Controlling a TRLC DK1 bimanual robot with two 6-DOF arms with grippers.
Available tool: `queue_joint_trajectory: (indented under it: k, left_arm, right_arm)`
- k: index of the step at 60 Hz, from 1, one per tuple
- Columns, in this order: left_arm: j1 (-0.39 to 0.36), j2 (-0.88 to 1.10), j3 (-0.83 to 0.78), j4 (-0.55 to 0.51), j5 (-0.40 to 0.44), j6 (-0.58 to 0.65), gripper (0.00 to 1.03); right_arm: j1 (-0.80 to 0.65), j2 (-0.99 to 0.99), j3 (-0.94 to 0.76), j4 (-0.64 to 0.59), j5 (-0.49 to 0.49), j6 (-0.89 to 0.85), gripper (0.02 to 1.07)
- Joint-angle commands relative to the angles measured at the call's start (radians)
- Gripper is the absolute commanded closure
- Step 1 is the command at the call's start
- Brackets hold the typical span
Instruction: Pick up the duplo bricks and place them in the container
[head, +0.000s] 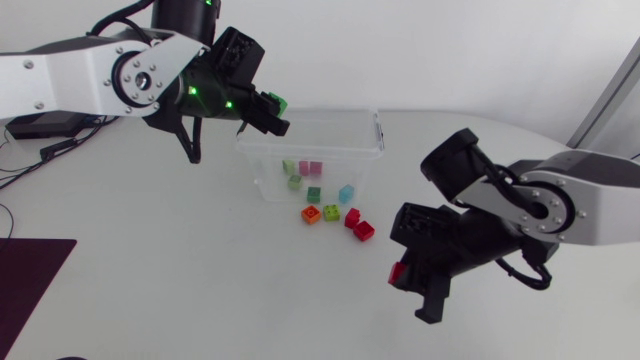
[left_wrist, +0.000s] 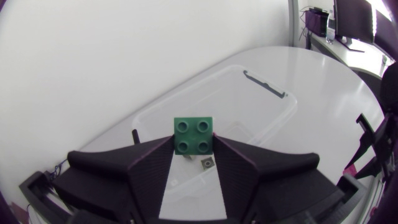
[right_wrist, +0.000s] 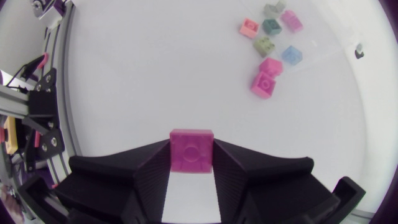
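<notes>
My left gripper (head: 277, 112) hangs over the far left corner of the clear plastic container (head: 330, 150), shut on a green duplo brick (head: 279, 102). In the left wrist view the green brick (left_wrist: 193, 135) sits studs-up between the fingers, with the container (left_wrist: 155, 113) below it. My right gripper (head: 400, 272) is above the table to the front right of the container and is shut on a red brick (head: 397, 273). The right wrist view shows that red brick (right_wrist: 191, 149) clamped between both fingers.
Light green (head: 289, 167), pink (head: 311, 168) and olive (head: 295, 182) bricks lie in the container. Dark green (head: 313, 194) and light blue (head: 346, 193) bricks lie at its front wall. Before it lie orange (head: 311, 214), lime (head: 331, 212) and two red (head: 358, 224) bricks.
</notes>
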Motion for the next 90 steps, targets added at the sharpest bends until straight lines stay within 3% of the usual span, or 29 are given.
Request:
queue_joint_trajectory:
  k: [1, 22, 30, 42, 52, 67, 87, 89, 90]
  left_arm:
    - [0.018, 0.046, 0.006, 0.044, -0.005, -0.007, 0.59]
    - [0.046, 0.162, 0.042, 0.181, 0.001, -0.006, 0.56]
    - [0.052, 0.185, 0.042, 0.189, 0.001, -0.006, 0.27]
    - [0.056, 0.08, -0.068, 0.225, 0.001, 0.002, 0.14]
    - [0.058, -0.043, -0.186, 0.224, 0.022, 0.037, 0.14]
    - [0.04, -0.169, -0.367, 0.193, 0.128, 0.112, 0.14]
    - [0.003, -0.045, -0.422, 0.186, 0.212, 0.109, 0.14]
    - [0.0, -0.031, -0.421, 0.187, 0.214, 0.104, 0.14]
    - [0.0, -0.012, -0.416, 0.187, 0.217, 0.1, 0.14]
  right_arm:
    - [-0.006, -0.001, 0.053, 0.003, 0.0, 0.037, 0.92]
    - [-0.027, 0.042, 0.213, 0.042, 0.001, 0.089, 0.92]
    - [-0.037, 0.085, 0.288, 0.076, 0.001, 0.115, 0.92]
    - [-0.055, 0.149, 0.385, 0.166, 0.01, 0.164, 0.92]
    - [-0.089, 0.248, 0.478, 0.25, 0.013, 0.19, 0.92]
    - [-0.096, 0.372, 0.59, 0.321, 0.027, 0.219, 0.92]
    - [-0.112, 0.519, 0.691, 0.433, 0.07, 0.246, 0.91]
    - [-0.113, 0.527, 0.697, 0.436, 0.072, 0.247, 0.89]
    - [-0.115, 0.533, 0.701, 0.444, 0.078, 0.253, 0.82]
